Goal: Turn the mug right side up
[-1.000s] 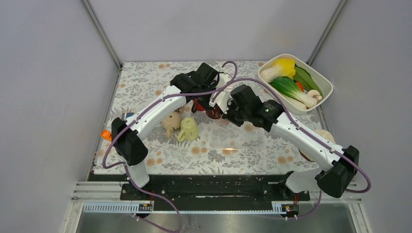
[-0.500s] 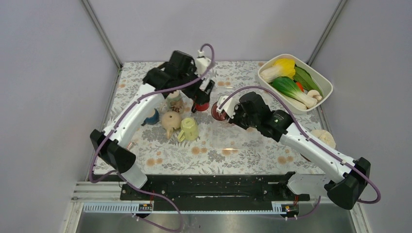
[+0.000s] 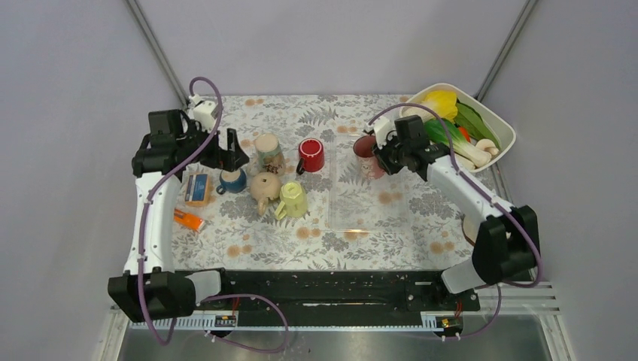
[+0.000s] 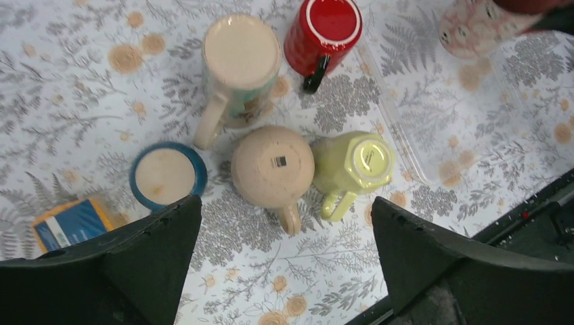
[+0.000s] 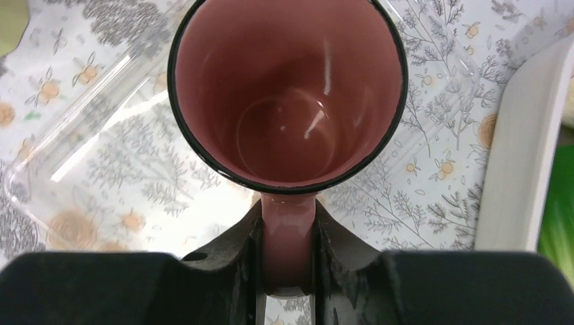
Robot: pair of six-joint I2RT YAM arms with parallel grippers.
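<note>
Right pincer (image 5: 289,233) was clamped on the handle of the pink glazed mug with a black rim (image 5: 288,115). Left pincer (image 4: 285,203) was spread wide, with nothing between its fingers.

Containers:
- White plastic tub (image 3: 505,149), upper right of the top view, held a yellow cabbage head (image 3: 438,104), a green bok choy (image 3: 449,135) and a pale mushroom (image 3: 487,147).
- Clear flat plastic tray (image 3: 369,210), centre of the table, had nothing resting in it that I could make out.
- The pink mug showed glossy wall and floor right down to the bottom.

Views:
- Only the right wrist camera looked straight into the mug's mouth, with the handle at the bottom of the frame.
- Both the left wrist camera and the top view showed the flat bases of the tall beige mug (image 4: 241,54), blue cup (image 4: 167,176), round tan mug (image 4: 273,166) and yellow-green mug (image 4: 352,161), and the red mug with a black handle (image 4: 323,30).

Mug position: right of centre in the top view, over the tray's upper end. I could not tell whether they touched. Its long axis was tilted, with the mouth upward and toward the frame's top.
</note>
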